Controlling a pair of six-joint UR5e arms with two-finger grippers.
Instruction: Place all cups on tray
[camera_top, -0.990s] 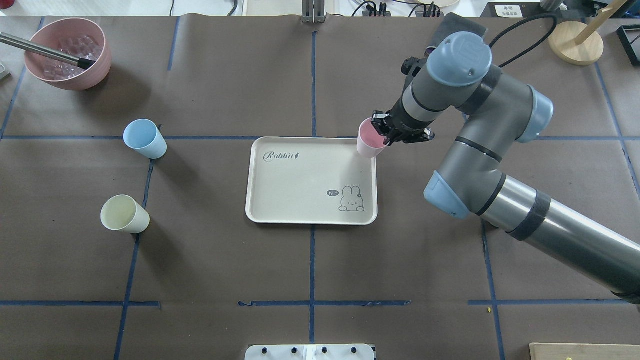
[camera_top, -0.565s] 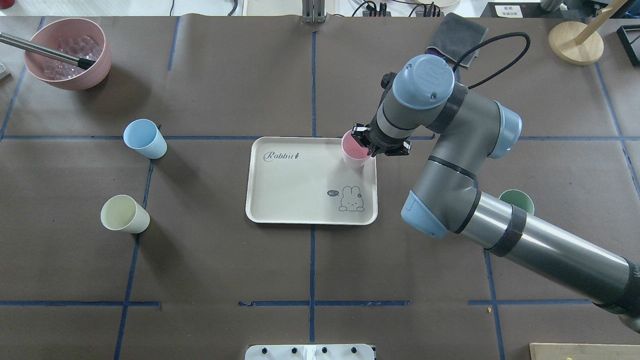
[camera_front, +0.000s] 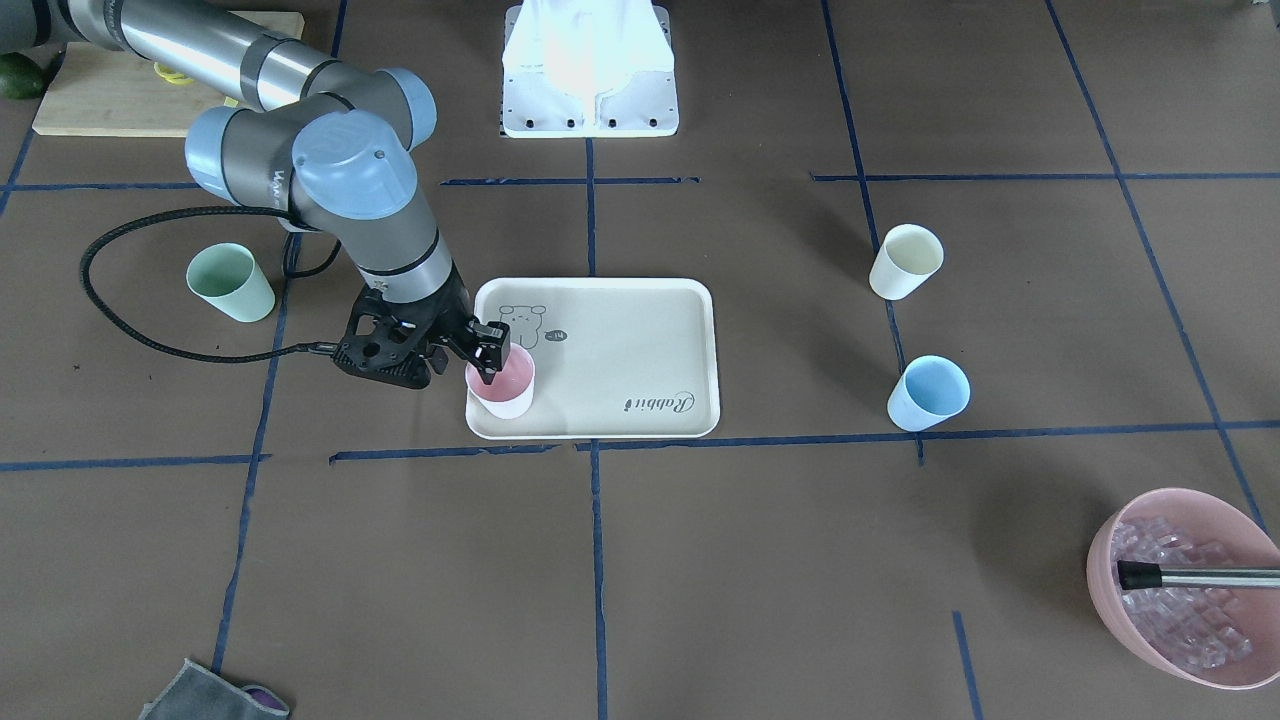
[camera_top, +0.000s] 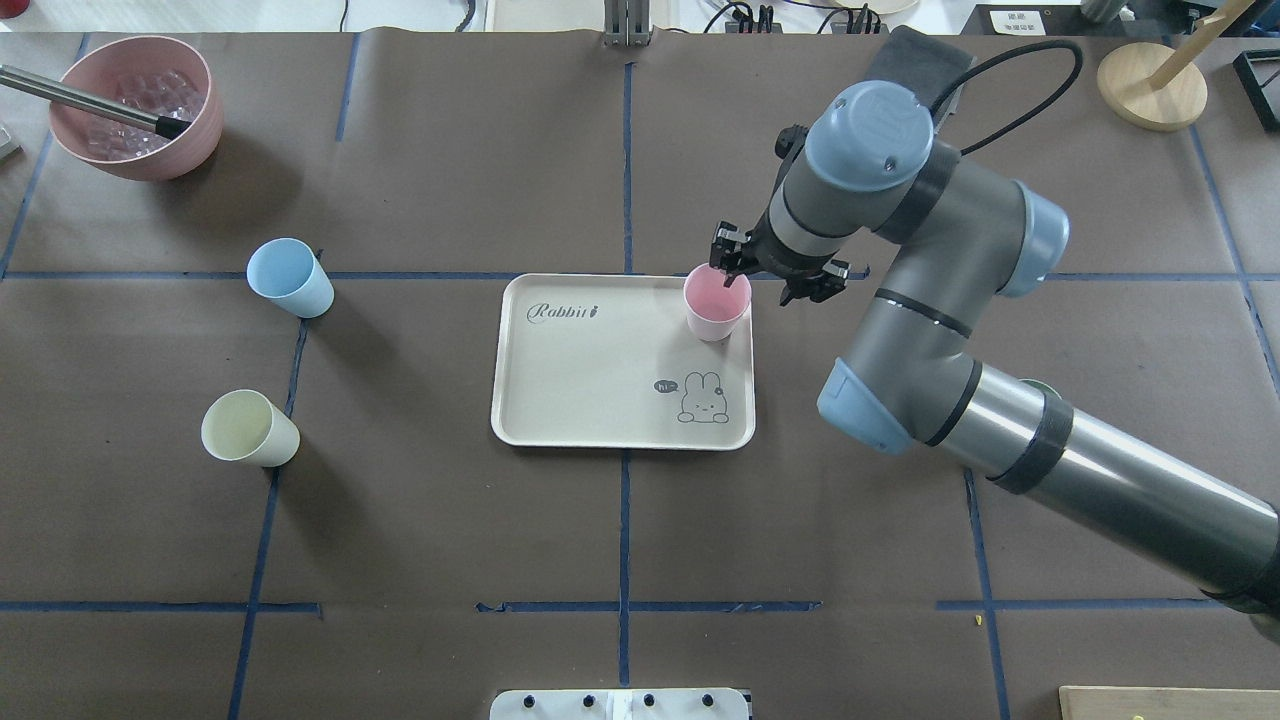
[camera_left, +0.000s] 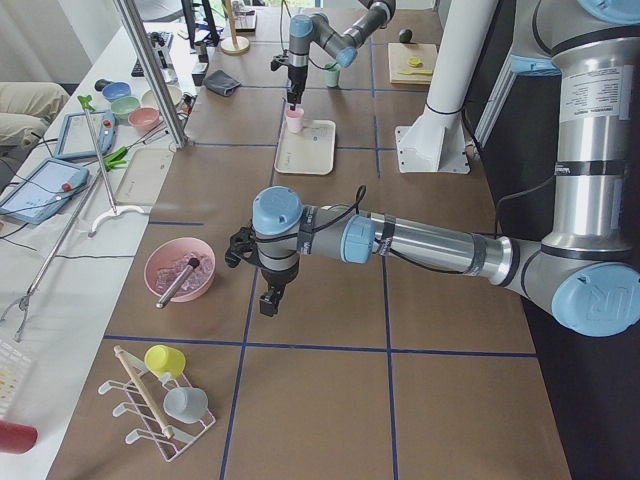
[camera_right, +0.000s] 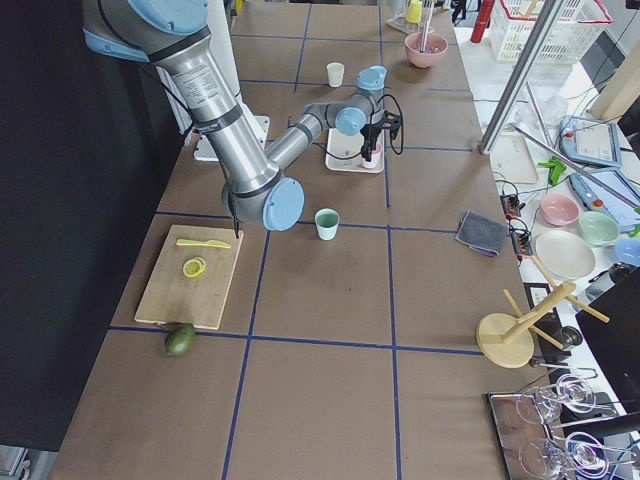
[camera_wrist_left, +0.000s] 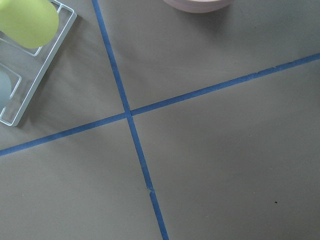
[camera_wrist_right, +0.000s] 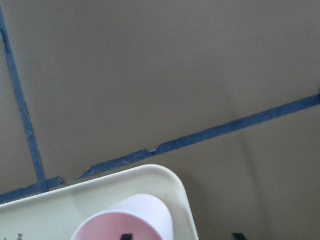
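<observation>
Pink cup (camera_top: 716, 305) now rests on tray (camera_top: 600, 400); my right gripper (camera_top: 778, 281), apparently open, straddles its rim; mint-green cup (camera_front: 230, 283) lies nearest.

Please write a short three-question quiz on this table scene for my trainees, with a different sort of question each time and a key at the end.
1. True or false: the pastel pink tapered cup stands upright on the cream-beige rectangular tray.
2. Multiple choice: in the front-facing view, how many cups stand off the tray? A one, B two, C three, D four.
3. Short answer: in the overhead view, which colour of cup stands nearest the large pink bowl of ice cubes?

Key: 1 true. 2 C. 3 the light blue cup.
</observation>
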